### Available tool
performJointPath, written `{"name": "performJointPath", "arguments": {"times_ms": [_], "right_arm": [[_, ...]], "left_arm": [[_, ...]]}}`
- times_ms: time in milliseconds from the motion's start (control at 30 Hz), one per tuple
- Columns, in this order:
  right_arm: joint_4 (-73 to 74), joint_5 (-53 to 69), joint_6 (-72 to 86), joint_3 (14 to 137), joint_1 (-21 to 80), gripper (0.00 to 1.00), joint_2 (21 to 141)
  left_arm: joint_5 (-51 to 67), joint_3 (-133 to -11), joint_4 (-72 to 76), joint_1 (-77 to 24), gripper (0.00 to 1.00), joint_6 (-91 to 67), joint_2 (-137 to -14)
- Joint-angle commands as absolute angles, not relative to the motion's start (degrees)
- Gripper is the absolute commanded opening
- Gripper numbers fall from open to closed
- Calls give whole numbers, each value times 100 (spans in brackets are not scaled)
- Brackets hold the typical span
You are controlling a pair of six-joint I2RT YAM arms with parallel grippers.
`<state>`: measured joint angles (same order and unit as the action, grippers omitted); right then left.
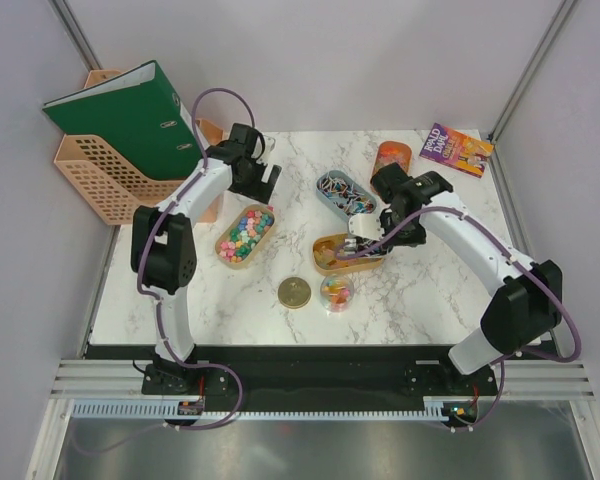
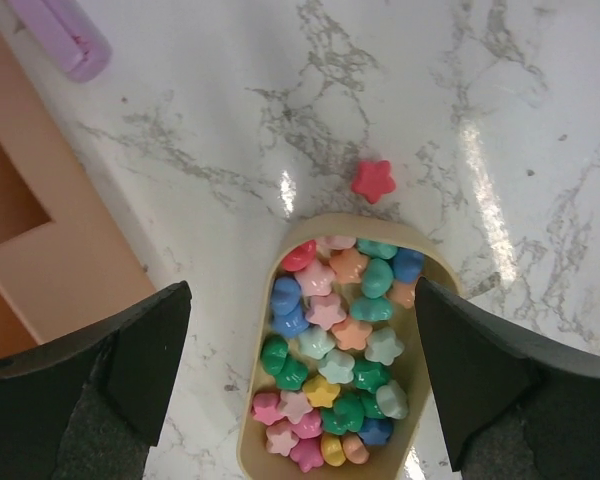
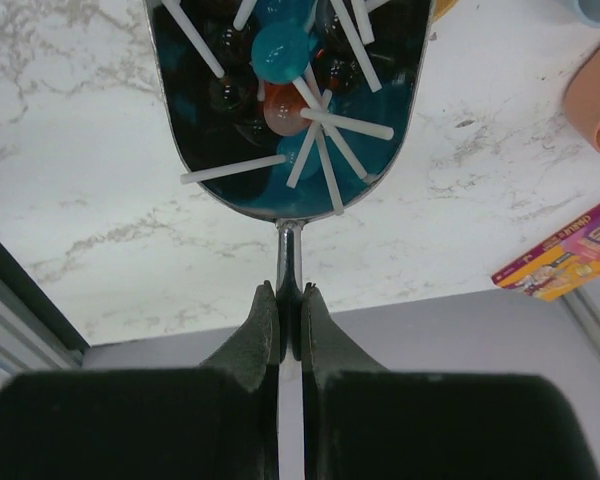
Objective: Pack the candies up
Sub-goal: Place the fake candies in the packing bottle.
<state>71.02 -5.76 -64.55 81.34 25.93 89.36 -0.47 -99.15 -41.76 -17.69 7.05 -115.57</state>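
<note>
Left tool point(image 1: 263, 178) is fully open, fingers point(image 2: 145, 350) spread wide, gripping nothing. It hangs over the far end of the oval tray point(image 2: 325, 224), which sits in the left half of the surface point(image 1: 430, 300), long axis running diagonally toward the far edge. The candies point(image 2: 335, 350) fill that tray: mixed stars and rounded pieces in pink, green, blue, orange and yellow. One pink star point(image 2: 373, 180) lies loose on the surface just past the tray's far end, not touching it. Right tool point(image 3: 290, 300) is clamped tight on the thin handle of the scoop point(image 3: 290, 110), near the middle of the surface. From the top camera the scoop is over a tan oval tray point(image 1: 325, 265) there. White sticks and blue and orange round shapes show in the scoop bowl; can't tell whether that is contents or reflection. A round tub point(image 1: 336, 292) with more mixed sweets sits toward the near edge, and the gold lid point(image 1: 294, 292) lies flat just to its left, apart from it. A blue-grey oval tray point(image 1: 345, 192) sits just beyond the tan one, toward the far edge. Orange tray point(image 1: 392, 155) is at the far edge, book point(image 1: 456, 150) at the far right corner. Peach file basket point(image 1: 95, 180) with a green binder point(image 1: 125, 120) stands off the far left corner.
</note>
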Motion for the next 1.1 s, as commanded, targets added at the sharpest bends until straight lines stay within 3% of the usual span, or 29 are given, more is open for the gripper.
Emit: {"name": "performJointPath", "arguments": {"times_ms": [0, 333, 1067], "right_arm": [[7567, -1326, -6820, 8130, 2873, 0, 8701], [7928, -1863, -6495, 8174, 3901, 0, 8824], [8350, -3295, -5898, 7919, 4860, 0, 9097]], "left_arm": [[-843, -10116, -4025, -1758, 100, 422, -11180], [-1116, -10160, -4034, -1758, 100, 317, -11127], [-1468, -10090, -3911, -1758, 100, 272, -10740]]}}
